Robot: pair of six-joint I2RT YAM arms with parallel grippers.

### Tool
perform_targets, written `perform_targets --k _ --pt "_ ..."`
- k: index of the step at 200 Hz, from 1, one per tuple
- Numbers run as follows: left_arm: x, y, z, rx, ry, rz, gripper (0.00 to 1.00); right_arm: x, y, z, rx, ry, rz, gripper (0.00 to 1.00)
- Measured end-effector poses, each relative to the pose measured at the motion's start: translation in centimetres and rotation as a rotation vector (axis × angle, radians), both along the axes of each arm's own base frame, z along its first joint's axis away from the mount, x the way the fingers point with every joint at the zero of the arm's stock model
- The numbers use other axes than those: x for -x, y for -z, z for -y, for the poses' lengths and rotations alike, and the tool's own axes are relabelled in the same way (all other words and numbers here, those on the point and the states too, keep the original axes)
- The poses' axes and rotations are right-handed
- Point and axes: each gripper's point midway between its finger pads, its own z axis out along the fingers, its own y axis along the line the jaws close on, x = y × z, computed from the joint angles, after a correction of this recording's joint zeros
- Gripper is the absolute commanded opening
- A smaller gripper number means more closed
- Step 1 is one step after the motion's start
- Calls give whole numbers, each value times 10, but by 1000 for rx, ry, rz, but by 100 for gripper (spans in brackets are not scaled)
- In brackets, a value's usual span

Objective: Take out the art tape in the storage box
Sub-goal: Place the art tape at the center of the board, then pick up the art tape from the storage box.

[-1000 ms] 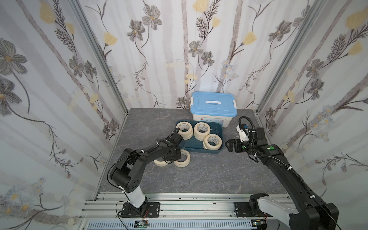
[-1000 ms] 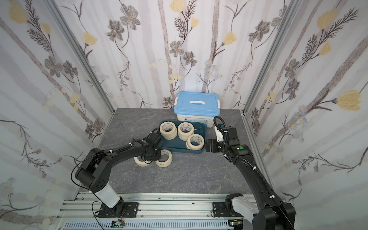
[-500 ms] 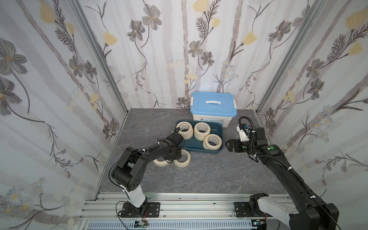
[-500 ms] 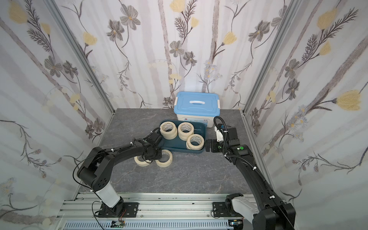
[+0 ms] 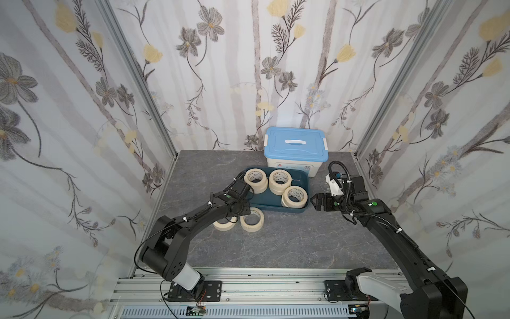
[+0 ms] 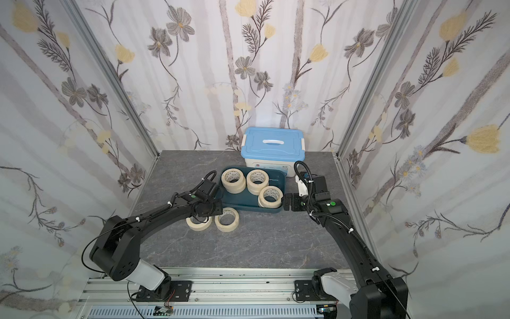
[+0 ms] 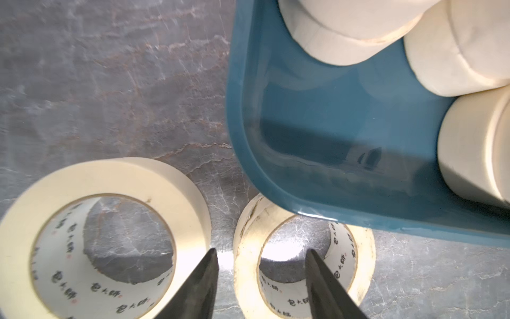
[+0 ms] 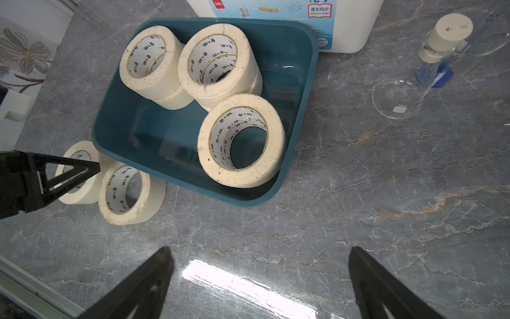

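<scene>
L gripper (image 7: 260, 252) first: jaws apart, clamped on nothing. One finger (image 7: 201, 284) hangs in the gap btwn the two loose rolls. The other is down inside the core of the box-side roll (image 7: 247, 240). That roll's wall sits btwn them w/ clearance either side. Outer roll (image 7: 116, 176) lies flat just beside it, a sliver of table (image 7: 110, 82) showing btwn the two. Box (image 7: 234, 110) rim overlaps the box-side roll's edge in the L wrist view; touching or not, can't tell.

Clock per the top views, 12 = back wall. Both loose rolls lie flat on the table at the box's 7 o'clock in both top views, partly hidden by the L arm (image 5: 209, 212).

R gripper (image 8: 260, 250): jaws wide apart, nothing btwn, over bare table. It's approx 3-4 o'clock off the box, just beside its corner.

Rest of the tape (image 5: 294, 196) is in the box: three stacks, each looks two high, cores up. One at the box's 11 o'clock corner, one at 12, one at 4 by the R gripper.

Bin (image 5: 295, 146), blue lid on, just behind the box at 12-1. Flask (image 8: 397, 100) and stoppered bottle (image 8: 441, 44) on the table at the box's 2-3 o'clock, near the bin.
</scene>
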Motion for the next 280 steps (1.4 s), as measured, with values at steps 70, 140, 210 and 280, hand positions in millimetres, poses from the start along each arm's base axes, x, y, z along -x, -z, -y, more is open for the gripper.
perform_targets --k 70,140,210,280 --pt "2 -50 -25 -8 -38 174 81 -6 8 -40 3 -106 -50 98" --pt "10 -95 -40 10 -15 324 100 -24 21 -81 47 -207 -96 93" --pt "25 -127 -50 21 41 445 100 -52 49 -96 173 -251 -136 86" --pt "41 -143 -47 51 136 516 100 -70 80 -104 278 -293 -193 72"
